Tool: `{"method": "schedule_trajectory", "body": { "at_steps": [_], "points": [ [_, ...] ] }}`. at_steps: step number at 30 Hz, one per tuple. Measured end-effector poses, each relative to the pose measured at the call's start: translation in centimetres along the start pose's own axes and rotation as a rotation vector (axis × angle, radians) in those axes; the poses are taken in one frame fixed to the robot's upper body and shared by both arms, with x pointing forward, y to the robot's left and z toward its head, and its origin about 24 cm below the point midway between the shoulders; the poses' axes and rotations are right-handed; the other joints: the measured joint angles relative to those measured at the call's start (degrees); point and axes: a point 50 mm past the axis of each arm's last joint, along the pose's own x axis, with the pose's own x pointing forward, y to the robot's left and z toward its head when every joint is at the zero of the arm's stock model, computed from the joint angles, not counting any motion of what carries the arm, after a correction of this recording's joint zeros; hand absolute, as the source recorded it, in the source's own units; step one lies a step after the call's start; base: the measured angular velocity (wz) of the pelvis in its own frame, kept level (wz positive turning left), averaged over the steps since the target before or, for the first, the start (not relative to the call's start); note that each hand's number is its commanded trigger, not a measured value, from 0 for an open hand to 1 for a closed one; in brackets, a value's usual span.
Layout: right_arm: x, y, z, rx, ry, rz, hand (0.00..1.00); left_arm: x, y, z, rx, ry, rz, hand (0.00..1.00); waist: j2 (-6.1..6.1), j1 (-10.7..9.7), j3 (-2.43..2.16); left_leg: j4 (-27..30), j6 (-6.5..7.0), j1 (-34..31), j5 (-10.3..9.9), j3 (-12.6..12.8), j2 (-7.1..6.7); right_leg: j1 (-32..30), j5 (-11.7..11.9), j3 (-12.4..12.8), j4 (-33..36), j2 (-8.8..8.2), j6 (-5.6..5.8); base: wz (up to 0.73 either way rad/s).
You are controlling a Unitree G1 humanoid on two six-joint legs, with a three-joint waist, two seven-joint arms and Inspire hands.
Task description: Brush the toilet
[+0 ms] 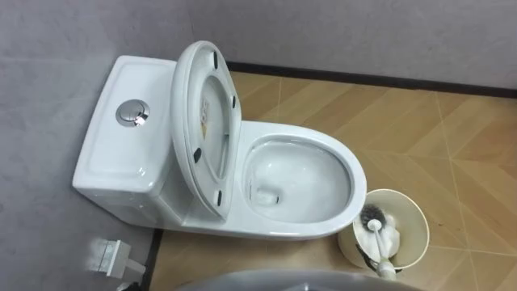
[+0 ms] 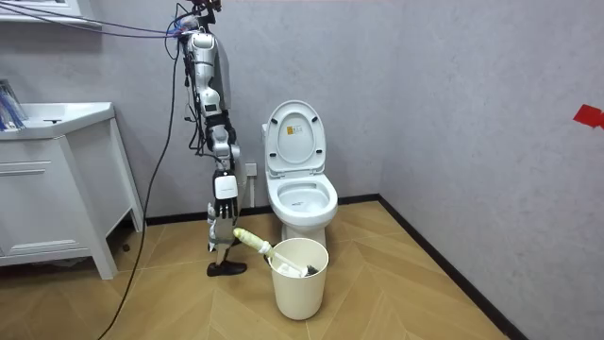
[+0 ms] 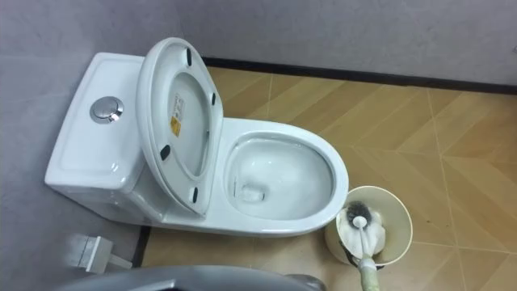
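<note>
Where the robot stands at the room view's left of the toilet [image 3: 284,223], side-on to the camera, its right arm hangs straight down with the right hand [image 2: 221,225] low at knee height. That hand is empty, near the upper end of the toilet brush [image 3: 360,228] but not touching it.

From near the hand the pale handle slants down into a round cream bin [image 3: 396,212]. The brush head lies inside the bin, with dark bristles at its far end, a white body behind them and a yellowish handle leaving the eye view at the bottom edge.

The bin stands on the wood-patterned floor [image 3: 452,145], just beside the front of the bowl. The toilet's lid [image 3: 166,73] and seat are raised against the cistern [image 3: 81,153], which carries a chrome flush button [image 3: 107,109]. A small sticker [image 3: 174,123] with a yellow mark sits on the lid's underside; its print is too small to read.
</note>
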Motion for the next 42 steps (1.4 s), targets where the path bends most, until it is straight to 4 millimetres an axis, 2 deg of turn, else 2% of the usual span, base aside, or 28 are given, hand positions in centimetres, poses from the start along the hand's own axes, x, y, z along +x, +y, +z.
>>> {"method": "schedule_trajectory", "body": {
  "at_steps": [9,17,20,22,28,30,32,37,42],
  "points": [
    [0.0,-0.2,0.1,-0.032,-0.007,-0.025,0.0,0.0,0.0,0.0,0.0,0.003,0.008,0.0,0.68,-0.04,-0.02,0.0,0.0,0.32,0.0,0.35,0.08,0.13,0.02,0.59,0.13,0.07,-0.03,-0.02],
    [-0.1,-1.1,0.6,0.022,-0.027,-0.148,0.0,0.0,0.0,0.0,-0.002,0.004,0.007,0.0,1.57,-0.29,-0.03,0.01,0.0,0.37,0.0,0.46,0.05,0.15,0.03,1.42,0.15,0.32,-0.04,0.0],
    [-0.3,-1.9,1.5,0.064,-0.07,-0.224,0.0,-0.1,0.2,0.4,-0.006,-0.012,0.015,0.0,1.65,-0.23,-0.01,0.0,0.0,0.35,0.0,0.76,0.1,-0.04,0.03,1.86,0.25,0.35,-0.06,-0.04],
    [-0.7,-2.8,2.9,0.131,-0.144,-0.288,0.0,-0.1,0.3,0.7,-0.008,-0.03,0.022,0.0,1.8,0.01,0.0,0.0,0.01,0.28,0.0,1.76,0.19,-0.42,0.09,2.43,0.4,0.44,-0.11,-0.13],
    [-1.8,-4.1,5.9,0.314,-0.317,-0.375,0.0,-0.1,0.5,1.2,-0.01,-0.069,0.035,0.0,2.0,-0.01,-0.06,0.0,0.11,-1.05,-0.1,1.81,0.27,-1.66,0.35,2.09,0.31,0.5,-0.11,-0.01],
    [-2.0,-4.4,6.6,0.353,-0.342,-0.391,0.0,-0.1,0.5,1.2,-0.018,-0.073,0.043,0.0,1.91,0.06,-0.28,0.03,0.11,-1.71,-0.1,1.8,0.27,-2.37,0.36,2.11,0.86,0.48,-0.12,0.0],
    [-2.4,-4.7,7.5,0.391,-0.382,-0.419,0.0,-0.1,0.6,1.2,-0.022,-0.082,0.053,0.0,1.97,0.07,-0.18,0.05,0.12,-2.08,-0.09,1.8,0.21,-2.85,0.36,2.07,1.07,0.4,-0.12,0.0],
    [-2.9,-5.2,8.6,0.436,-0.429,-0.462,0.0,-0.2,1.1,1.7,-0.043,-0.127,0.098,0.0,1.82,0.13,-0.18,0.07,0.12,-2.08,-0.09,1.81,0.16,-2.86,0.36,2.12,1.05,0.34,-0.12,0.0],
    [-3.0,-5.3,8.7,0.45,-0.445,-0.473,0.0,-0.3,1.6,2.6,-0.053,-0.185,0.124,0.0,1.56,0.0,-0.17,0.58,0.12,-3.43,-0.09,1.6,0.09,-3.48,0.36,1.35,0.97,0.14,-0.12,0.08]
  ]
}}
